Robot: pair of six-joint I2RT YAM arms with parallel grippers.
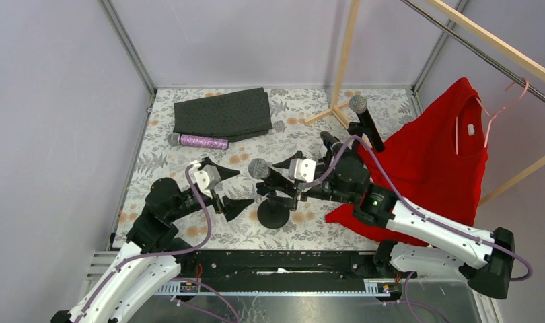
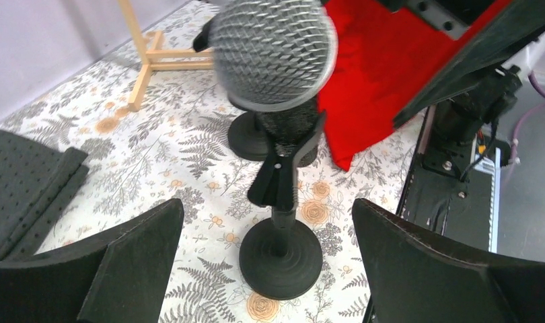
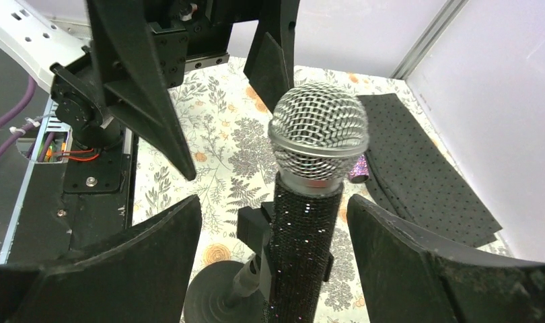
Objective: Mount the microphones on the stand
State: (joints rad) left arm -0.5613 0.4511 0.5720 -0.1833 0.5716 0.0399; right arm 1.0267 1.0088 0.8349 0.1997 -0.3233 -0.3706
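Microphone (image 3: 310, 222), black-bodied, mesh head up: resting in clip (image 2: 276, 178) of stand (image 1: 273, 214), middle of bench (image 1: 155, 149) | right gripper (image 3: 273, 202): fingers spread wide either side of its body, not touching | left gripper (image 2: 268, 205): fingers wide apart, holding nothing, facing stand | purple microphone (image 1: 199, 142): lying beside dark cloth (image 1: 223, 113)

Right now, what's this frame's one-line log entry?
left gripper: open | right gripper: open, astride black microphone | black microphone: clipped in near stand | purple microphone: lying on table

microphone head (image 2: 273, 50) is blurred, cropped at top.
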